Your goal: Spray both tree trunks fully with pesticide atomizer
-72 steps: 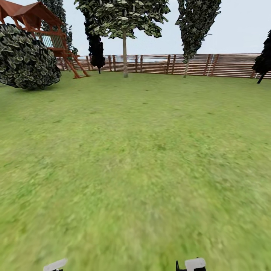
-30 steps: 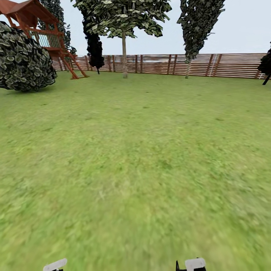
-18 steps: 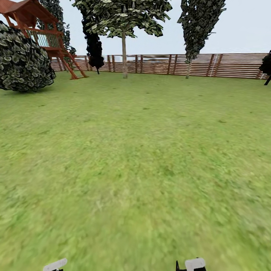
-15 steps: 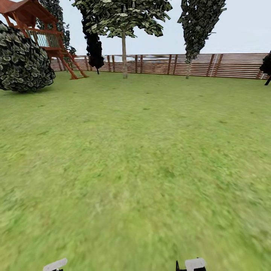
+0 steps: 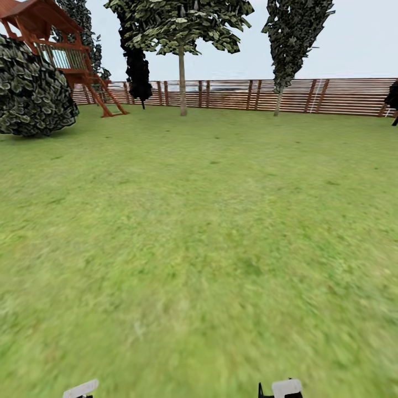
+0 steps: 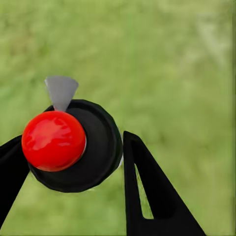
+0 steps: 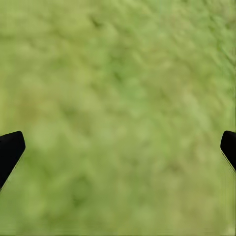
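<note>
Green, blurry grass lawn (image 5: 199, 249) spreads before you in the head view, running back to a brown horizontal-slat wooden fence (image 5: 331, 97) that closes the far side. Against that fence stand a slim pale-trunked tree with a broad leafy crown (image 5: 182, 55) and, to its right, a tall narrow dark-leaved tree (image 5: 293, 38); a black slender cypress-like tree (image 5: 138, 66) rises to the left of the pale trunk. At the left edge you see a large rounded dark-green bush (image 5: 33, 91) and, just behind it, a reddish-brown wooden play tower with a pitched roof and a ladder (image 5: 52, 33). Two small white-and-black parts of your robot (image 5: 279, 388) show at the bottom edge.

Left wrist view: your left gripper (image 6: 71, 162) holds the pesticide atomizer (image 6: 78, 147), a black round-bodied sprayer seen end-on, with a glossy red ball-shaped cap (image 6: 54, 140) and a small grey wedge-shaped nozzle (image 6: 61, 91) projecting beyond it. One black finger touches the body on each side, the jaws closed to the width of the sprayer. Grass lies out of focus behind it, so the atomizer is off the floor and in your left gripper.

Right wrist view: your right gripper (image 7: 118, 147) shows as two black fingertips (image 7: 10, 150) at opposite edges of the picture, the jaws spread wide, with nothing between them but blurred green lawn.
</note>
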